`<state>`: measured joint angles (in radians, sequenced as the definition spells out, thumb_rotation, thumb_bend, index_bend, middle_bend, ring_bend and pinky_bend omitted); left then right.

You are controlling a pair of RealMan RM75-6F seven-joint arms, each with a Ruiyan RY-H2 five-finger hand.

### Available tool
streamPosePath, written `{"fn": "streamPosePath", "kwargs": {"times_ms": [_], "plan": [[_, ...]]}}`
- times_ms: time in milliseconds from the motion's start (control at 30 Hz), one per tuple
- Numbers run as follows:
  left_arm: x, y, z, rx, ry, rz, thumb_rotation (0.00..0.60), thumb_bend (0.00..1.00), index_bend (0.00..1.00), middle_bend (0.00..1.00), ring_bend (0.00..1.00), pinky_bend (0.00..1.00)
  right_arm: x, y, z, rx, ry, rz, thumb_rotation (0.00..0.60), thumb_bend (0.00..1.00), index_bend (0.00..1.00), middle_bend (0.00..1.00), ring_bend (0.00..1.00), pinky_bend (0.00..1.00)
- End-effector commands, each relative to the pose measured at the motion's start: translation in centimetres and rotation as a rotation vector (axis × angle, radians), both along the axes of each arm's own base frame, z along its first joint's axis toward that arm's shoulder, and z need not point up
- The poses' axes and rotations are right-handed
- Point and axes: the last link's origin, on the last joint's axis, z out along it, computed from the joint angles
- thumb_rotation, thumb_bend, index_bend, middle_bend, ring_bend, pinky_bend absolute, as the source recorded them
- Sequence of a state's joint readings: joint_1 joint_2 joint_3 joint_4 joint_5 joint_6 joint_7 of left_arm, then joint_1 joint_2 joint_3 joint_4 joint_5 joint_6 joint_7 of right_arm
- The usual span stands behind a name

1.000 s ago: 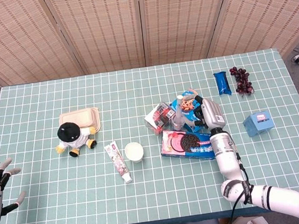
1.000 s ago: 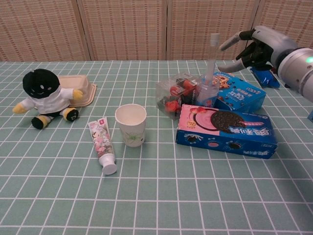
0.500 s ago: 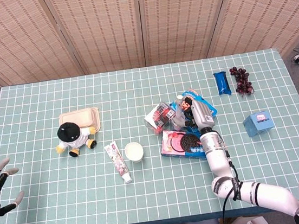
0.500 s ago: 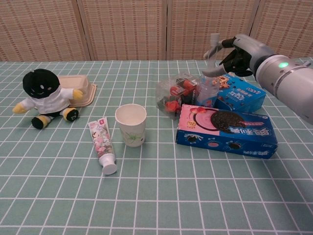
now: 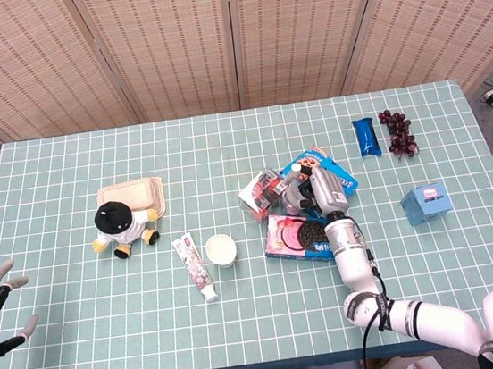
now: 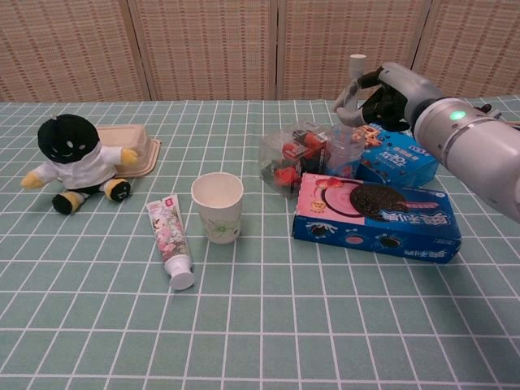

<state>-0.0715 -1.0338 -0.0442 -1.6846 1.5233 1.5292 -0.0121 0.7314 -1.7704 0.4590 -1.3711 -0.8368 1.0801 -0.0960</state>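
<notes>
Now right hand [image 6: 382, 93] curls around the bottle [image 6: 348, 142] top, not yet clenched; next, close and lift.

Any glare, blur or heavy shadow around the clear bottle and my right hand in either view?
Head view: even light and sharp, but the right hand hides most of the clear bottle. Chest view: the bottle is see-through and its edges are faint against the blue box; the hand is slightly soft; shadows are weak and there is no strong glare.
</notes>
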Motion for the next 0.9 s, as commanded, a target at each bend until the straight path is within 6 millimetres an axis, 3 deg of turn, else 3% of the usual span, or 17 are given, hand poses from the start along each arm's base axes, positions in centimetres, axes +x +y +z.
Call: {"fn": "streamPosePath", "kwargs": {"times_ms": [33, 433, 900], "plan": [[0.0, 0.0, 0.0, -0.001, 0.000, 0.000, 0.600, 0.27, 0.36, 0.14, 0.08, 0.30, 0.0, 0.0, 0.1, -0.006, -0.002, 0.002, 0.600, 0.51, 0.61, 1.00, 1.00, 1.00], [0.1, 0.0, -0.1, -0.002, 0.006, -0.002, 0.600, 0.27, 0.36, 0.14, 0.08, 0.30, 0.8, 1.4, 1.6, -0.018, -0.053, 0.067, 0.600, 0.58, 0.69, 1.00, 1.00, 1.00], [0.1, 0.0, -0.4, -0.007, 0.024, 0.002, 0.600, 0.27, 0.36, 0.14, 0.08, 0.30, 3.2, 5.6, 6.0, -0.081, -0.083, 0.236, 0.600, 0.62, 0.73, 1.00, 1.00, 1.00]]}}
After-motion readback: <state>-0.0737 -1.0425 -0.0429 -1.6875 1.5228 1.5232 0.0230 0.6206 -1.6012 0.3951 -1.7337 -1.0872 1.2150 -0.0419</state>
